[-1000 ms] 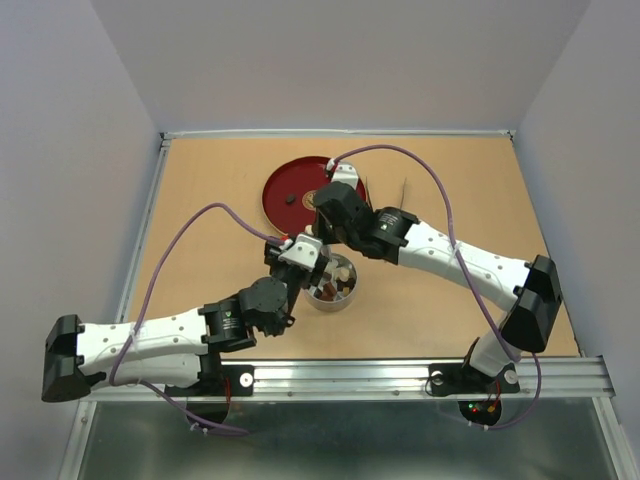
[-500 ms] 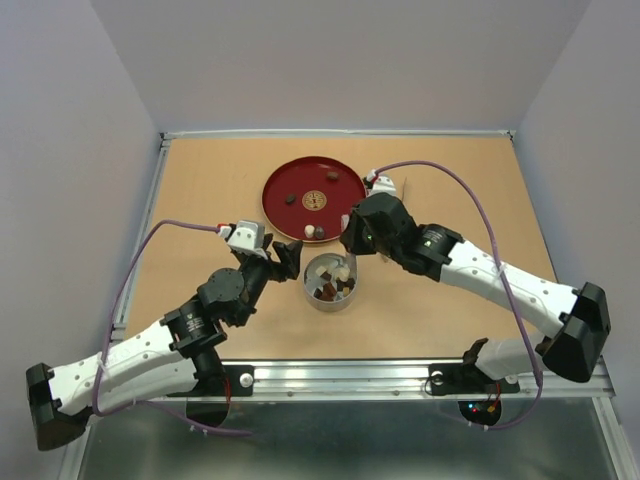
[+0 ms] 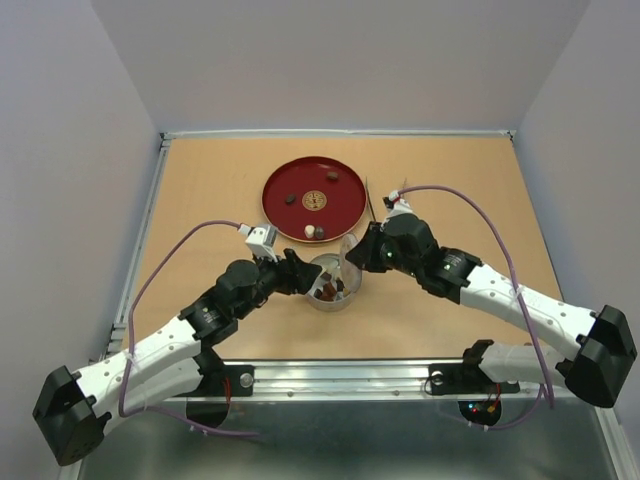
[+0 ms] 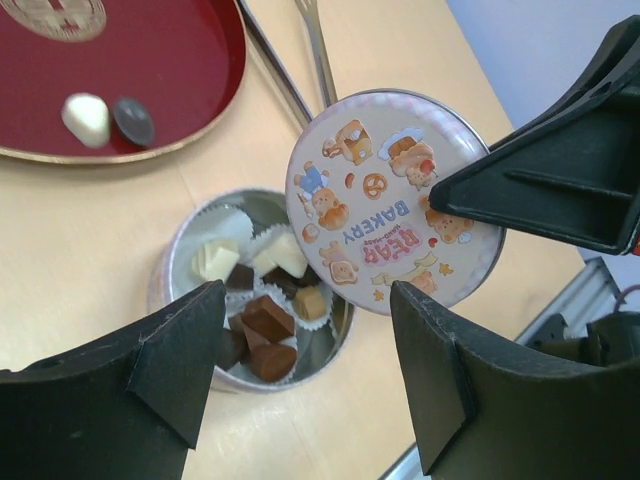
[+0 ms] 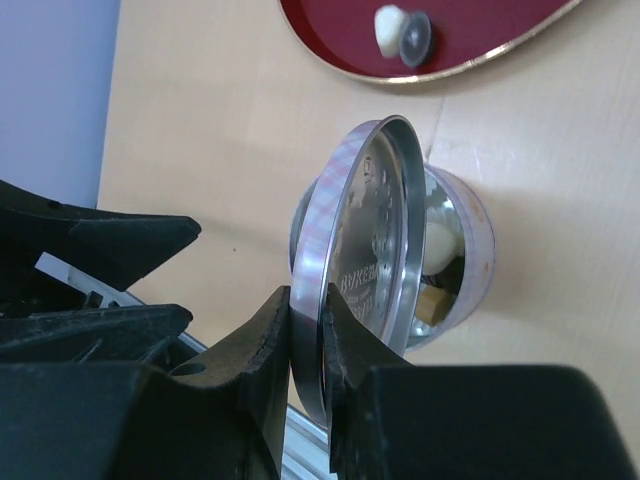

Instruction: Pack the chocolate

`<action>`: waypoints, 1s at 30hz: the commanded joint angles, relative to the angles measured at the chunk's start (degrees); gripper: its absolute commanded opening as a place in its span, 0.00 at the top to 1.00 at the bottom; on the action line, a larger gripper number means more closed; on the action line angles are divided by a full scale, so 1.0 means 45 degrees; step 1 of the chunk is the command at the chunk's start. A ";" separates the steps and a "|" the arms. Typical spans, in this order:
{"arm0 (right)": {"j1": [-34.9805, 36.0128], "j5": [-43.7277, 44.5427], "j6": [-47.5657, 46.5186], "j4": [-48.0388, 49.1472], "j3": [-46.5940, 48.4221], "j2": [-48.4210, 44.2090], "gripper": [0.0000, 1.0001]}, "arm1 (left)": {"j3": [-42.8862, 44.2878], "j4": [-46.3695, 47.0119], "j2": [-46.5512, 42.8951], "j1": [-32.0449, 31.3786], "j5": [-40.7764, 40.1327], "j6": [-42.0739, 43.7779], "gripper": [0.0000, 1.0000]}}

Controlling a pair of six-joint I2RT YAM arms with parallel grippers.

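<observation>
The round silver tin (image 3: pixel 331 296) holds several chocolate pieces (image 3: pixel 328 289), brown and cream, in white paper cups (image 4: pixel 268 322). A few more chocolates (image 3: pixel 312 232) lie on the red plate (image 3: pixel 300 180). My right gripper (image 3: pixel 363 257) is shut on the rim of the tin's lid (image 5: pixel 365 230). The lid, printed "BEAR BAKERY" (image 4: pixel 390 200), is tilted on edge over the tin's right side. My left gripper (image 4: pixel 310 385) is open and empty, just left of the tin and above its near rim (image 4: pixel 300 372).
Long metal tongs (image 3: pixel 371 204) lie on the table right of the red plate, and their tips show in the left wrist view (image 4: pixel 316 55). A white and a dark chocolate (image 5: pixel 397 25) sit at the plate's near edge. The metal rail (image 3: pixel 400 372) runs along the near table edge.
My right gripper came from over the red plate down to the tin with the lid. My left gripper pulled back to the left, then returned beside the tin.
</observation>
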 commanded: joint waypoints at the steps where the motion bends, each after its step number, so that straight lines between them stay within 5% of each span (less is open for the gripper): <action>1: -0.0224 -0.0819 0.0957 0.1913 -0.0988 -0.0796 0.92 | -0.0637 0.0975 -0.0498 0.0146 0.0685 -0.1229 0.23; 21: -0.1142 -0.1035 0.2070 0.3906 -0.4330 -0.2477 0.94 | -0.1889 0.2050 0.0730 0.0322 -0.0096 -0.1992 0.23; 30: -0.1220 -0.1152 0.2519 0.3868 -0.5462 -0.2965 0.78 | -0.2025 0.2693 0.1960 0.0400 0.0235 -0.2363 0.23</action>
